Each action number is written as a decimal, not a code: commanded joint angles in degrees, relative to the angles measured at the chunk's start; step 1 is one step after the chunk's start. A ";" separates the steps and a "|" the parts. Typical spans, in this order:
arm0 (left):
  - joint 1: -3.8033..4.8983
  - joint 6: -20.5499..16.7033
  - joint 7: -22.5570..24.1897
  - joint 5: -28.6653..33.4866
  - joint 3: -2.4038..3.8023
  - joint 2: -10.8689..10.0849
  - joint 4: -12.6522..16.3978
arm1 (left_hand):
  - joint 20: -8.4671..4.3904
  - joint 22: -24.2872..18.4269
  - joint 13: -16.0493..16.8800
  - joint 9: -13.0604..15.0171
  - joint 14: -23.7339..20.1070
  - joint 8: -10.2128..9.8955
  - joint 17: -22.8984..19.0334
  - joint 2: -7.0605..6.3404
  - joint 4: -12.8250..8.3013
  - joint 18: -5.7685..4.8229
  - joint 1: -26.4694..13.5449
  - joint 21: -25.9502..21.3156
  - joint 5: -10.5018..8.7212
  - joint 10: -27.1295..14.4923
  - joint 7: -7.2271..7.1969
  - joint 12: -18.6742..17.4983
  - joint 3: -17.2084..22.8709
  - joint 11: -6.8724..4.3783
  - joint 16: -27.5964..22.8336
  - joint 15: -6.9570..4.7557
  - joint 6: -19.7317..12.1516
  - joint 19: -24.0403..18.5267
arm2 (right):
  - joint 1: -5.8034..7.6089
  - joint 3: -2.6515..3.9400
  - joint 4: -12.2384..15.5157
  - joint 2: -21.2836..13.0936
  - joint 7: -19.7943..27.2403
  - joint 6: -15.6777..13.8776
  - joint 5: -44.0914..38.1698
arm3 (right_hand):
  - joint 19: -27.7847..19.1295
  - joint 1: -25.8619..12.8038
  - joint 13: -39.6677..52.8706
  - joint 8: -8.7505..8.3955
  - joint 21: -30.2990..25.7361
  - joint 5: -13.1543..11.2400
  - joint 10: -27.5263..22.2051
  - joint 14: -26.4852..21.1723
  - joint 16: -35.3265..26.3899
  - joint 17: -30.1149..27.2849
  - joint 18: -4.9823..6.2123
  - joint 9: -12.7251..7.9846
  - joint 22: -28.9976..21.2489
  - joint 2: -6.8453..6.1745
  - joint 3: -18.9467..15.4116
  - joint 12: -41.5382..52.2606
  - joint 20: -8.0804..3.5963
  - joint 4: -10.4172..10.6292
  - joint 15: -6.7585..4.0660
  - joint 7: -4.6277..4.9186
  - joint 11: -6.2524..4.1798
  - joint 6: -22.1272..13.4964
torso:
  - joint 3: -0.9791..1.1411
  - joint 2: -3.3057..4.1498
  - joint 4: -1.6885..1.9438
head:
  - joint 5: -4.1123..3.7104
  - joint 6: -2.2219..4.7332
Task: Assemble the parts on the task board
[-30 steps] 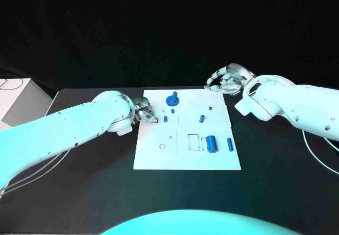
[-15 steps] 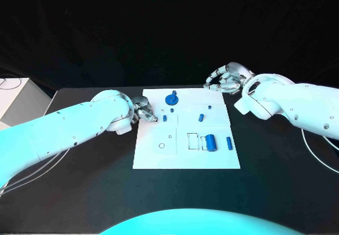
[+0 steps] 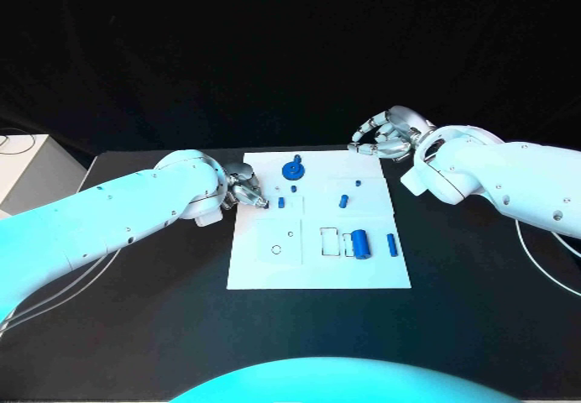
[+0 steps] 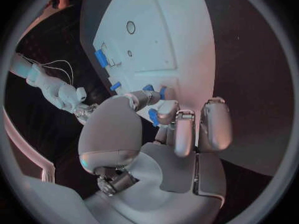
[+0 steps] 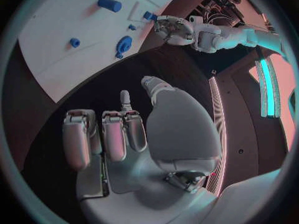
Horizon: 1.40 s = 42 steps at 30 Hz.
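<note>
The board (image 3: pixel 318 252) lies mid-worktop (image 3: pixel 484 319). The left hand (image 3: pixel 246 190) sits at the board's 9 o'clock edge, toward the far end, just beside a small peg (image 3: pixel 282 202). In the left wrist view its fingertips (image 4: pixel 163 110) close around a small blue part (image 4: pixel 153 116), so it seems to be holding one; the head view hides that pinch behind the hand itself. The right hand (image 3: pixel 385 137) hangs off the board's 1 o'clock corner, fingers curled in and holding nothing, as the right wrist view (image 5: pixel 127 134) shows plainly.

Other parts rest on the board: a gear (image 3: pixel 295 171) near 12 o'clock, a short pin (image 3: pixel 345 201) toward the middle, a cylinder (image 3: pixel 361 244) and a slim bar (image 3: pixel 392 244) toward 3 o'clock.

Judging by this, the step in hand is seating or lifting a peg at the left edge. The next move calls for keeping the part upright and lined up over its hole, which I cannot make out. The right wrist view also shows the left hand (image 5: pixel 176 29) from across the board.
</note>
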 commanded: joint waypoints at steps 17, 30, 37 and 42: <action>2.29 12.81 4.65 2.34 0.95 1.69 -4.31 | -0.09 -0.17 -0.26 0.03 5.75 -0.18 14.06 0.94 -9.47 -0.63 0.13 -0.28 -0.39 -0.11 -0.48 -0.49 9.67 -0.27 0.50 -0.48 -0.08 -0.10 | -0.01 0.04 -0.15 0.23 0.06 0.58 -0.16 | 5.20 -0.68 11.83 0.27 0.10 0.22 2.32 5.18 0.25 11.02 0.06 -0.01 13.02 -0.06 -0.31 0.27 0.42 -0.03 0.31 0.01 0.27 -0.30 | -0.03 -0.01 0.03 | -0.03 -0.10; 3.16 15.04 4.53 3.90 1.36 2.97 -6.47 | -0.09 -0.21 -0.27 0.00 5.79 -0.32 14.17 0.95 -9.53 -0.62 0.14 -0.31 -0.45 -0.15 -0.51 -0.52 9.70 -0.28 0.56 -0.49 -0.03 -0.15 | -0.02 0.04 -0.17 0.25 0.07 0.58 -0.16 | 5.20 -0.68 11.83 0.27 0.10 0.22 2.32 5.18 0.25 11.02 0.06 -0.01 13.02 -0.06 -0.31 0.27 0.42 -0.03 0.31 0.01 0.27 -0.30 | -0.06 -0.04 0.12 | -0.25 -0.08; 3.34 12.96 0.79 4.51 1.35 3.48 -6.88 | -0.13 0.01 0.27 -0.04 5.77 -0.68 14.11 0.63 -9.89 -0.65 0.05 -0.18 -0.09 0.18 -0.53 -0.21 9.67 -0.34 0.53 -0.54 0.54 -0.11 | -0.02 0.04 -0.16 0.25 0.05 0.56 -0.16 | 5.20 -0.68 11.83 0.27 0.10 0.22 2.32 5.18 0.25 11.02 0.06 -0.01 13.02 -0.06 -0.31 0.27 0.42 -0.03 0.31 0.01 0.27 -0.30 | -0.06 -0.05 0.14 | -0.16 -0.17; 3.37 12.03 -1.58 4.57 1.31 3.67 -7.20 | -0.15 0.02 0.36 -0.05 5.74 -0.86 14.04 0.54 -10.01 -0.65 -0.04 -0.16 0.26 0.26 -0.54 -0.19 9.71 -0.36 0.49 -0.57 0.85 -0.13 | -0.02 0.04 -0.11 0.23 0.05 0.51 -0.17 | 5.20 -0.68 11.83 0.27 0.10 0.22 2.32 5.18 0.25 11.02 0.06 -0.01 13.02 -0.06 -0.31 0.27 0.42 -0.03 0.31 0.01 0.27 -0.30 | -0.09 -0.08 0.28 | -0.08 -0.26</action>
